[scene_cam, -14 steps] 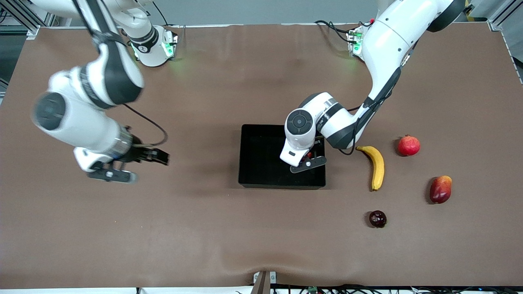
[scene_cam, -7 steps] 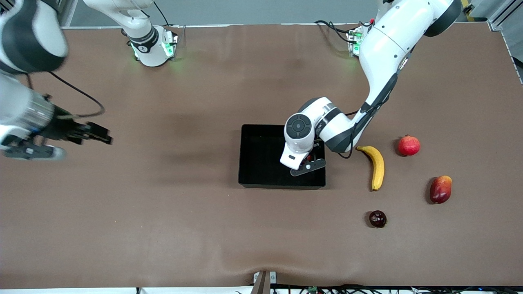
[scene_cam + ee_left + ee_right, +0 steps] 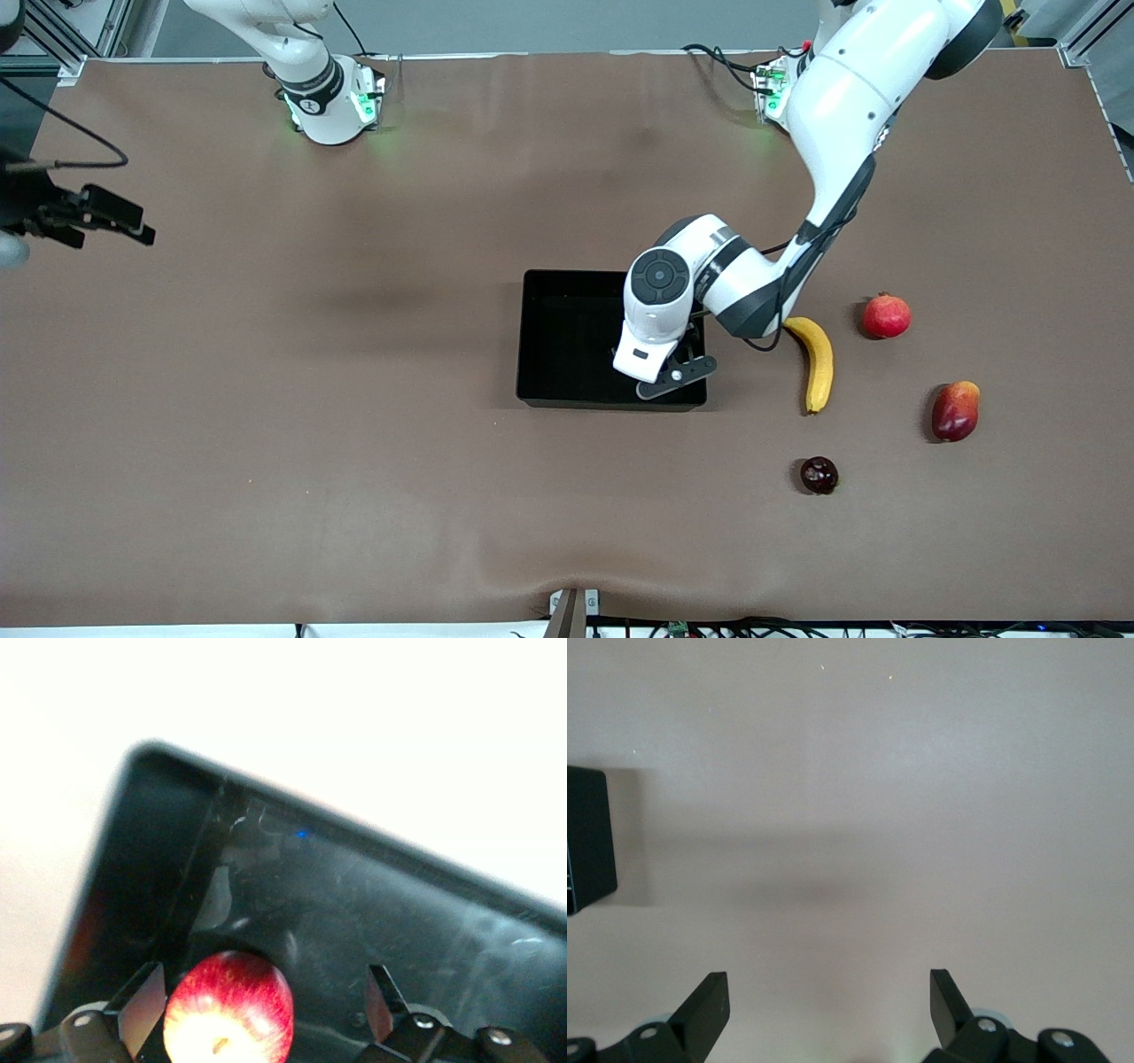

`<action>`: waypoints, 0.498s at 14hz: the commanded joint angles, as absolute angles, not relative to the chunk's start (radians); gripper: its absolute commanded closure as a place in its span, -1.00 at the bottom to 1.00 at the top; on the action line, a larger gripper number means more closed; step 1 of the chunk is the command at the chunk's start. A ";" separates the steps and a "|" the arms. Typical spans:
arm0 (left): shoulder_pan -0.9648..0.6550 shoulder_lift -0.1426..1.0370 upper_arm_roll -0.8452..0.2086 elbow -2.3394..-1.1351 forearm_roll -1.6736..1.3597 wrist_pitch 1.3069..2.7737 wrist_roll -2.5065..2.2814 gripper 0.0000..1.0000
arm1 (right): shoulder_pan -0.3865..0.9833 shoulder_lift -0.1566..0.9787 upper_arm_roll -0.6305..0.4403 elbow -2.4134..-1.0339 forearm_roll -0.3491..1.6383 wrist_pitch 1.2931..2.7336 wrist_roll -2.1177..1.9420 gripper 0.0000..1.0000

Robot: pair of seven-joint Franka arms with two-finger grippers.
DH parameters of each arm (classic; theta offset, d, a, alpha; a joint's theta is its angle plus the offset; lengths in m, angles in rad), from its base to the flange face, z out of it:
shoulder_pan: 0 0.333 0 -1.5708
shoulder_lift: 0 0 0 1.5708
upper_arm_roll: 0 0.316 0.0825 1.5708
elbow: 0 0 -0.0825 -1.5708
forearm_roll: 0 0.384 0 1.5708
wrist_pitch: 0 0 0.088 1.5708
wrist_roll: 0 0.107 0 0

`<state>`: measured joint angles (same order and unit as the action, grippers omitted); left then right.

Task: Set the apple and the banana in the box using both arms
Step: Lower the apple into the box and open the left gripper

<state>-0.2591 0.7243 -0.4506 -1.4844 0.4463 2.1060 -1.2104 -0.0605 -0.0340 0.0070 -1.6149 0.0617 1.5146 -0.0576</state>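
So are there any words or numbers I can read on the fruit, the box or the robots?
None can be read.
Right arm's base: a small dark mark, too small to read.
Apple, banana, box: no writing.

Bench [image 3: 354, 496] is covered edge to edge in a brown matte sheet, with slight wrinkles and a raised ripple near the middle of the edge closest to the front camera. A small metal bracket [image 3: 571, 611] sits at the midpoint of that edge, with dark cables [image 3: 709, 627] running along below it. A grey wall [image 3: 532, 25] runs along the edge where the bases stand. Aluminium frame struts show at both corners there [image 3: 1085, 31] [image 3: 53, 40]. Lighting is even and overhead, shadows soft. Green glow [image 3: 390, 142] spills on the sheet near each base. In the wrist views the sheet reads pale and washed out.
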 commanded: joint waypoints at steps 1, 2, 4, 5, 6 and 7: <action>-0.223 0.625 -0.451 -1.491 0.431 2.048 -1.230 -1.00 | -0.012 -0.069 -0.035 -1.617 0.035 1.473 -0.039 -1.00; -0.206 0.591 -0.451 -1.491 0.410 2.034 -1.230 -1.00 | -0.009 -0.071 -0.035 -1.608 0.023 1.451 -0.014 -1.00; -0.155 0.542 -0.454 -1.491 0.393 1.999 -1.214 -1.00 | 0.015 -0.071 -0.037 -1.585 -0.012 1.424 0.009 -1.00; -0.134 0.520 -0.454 -1.491 0.388 1.984 -1.175 -1.00 | 0.018 -0.071 -0.037 -1.574 -0.023 1.422 0.011 -1.00; -0.109 0.503 -0.454 -1.491 0.376 1.965 -1.126 -1.00 | 0.018 -0.068 -0.040 -1.565 -0.023 1.420 0.009 -1.00; -0.077 0.485 -0.453 -1.494 0.362 1.954 -1.067 -1.00 | 0.020 -0.067 -0.051 -1.560 -0.023 1.419 0.011 -1.00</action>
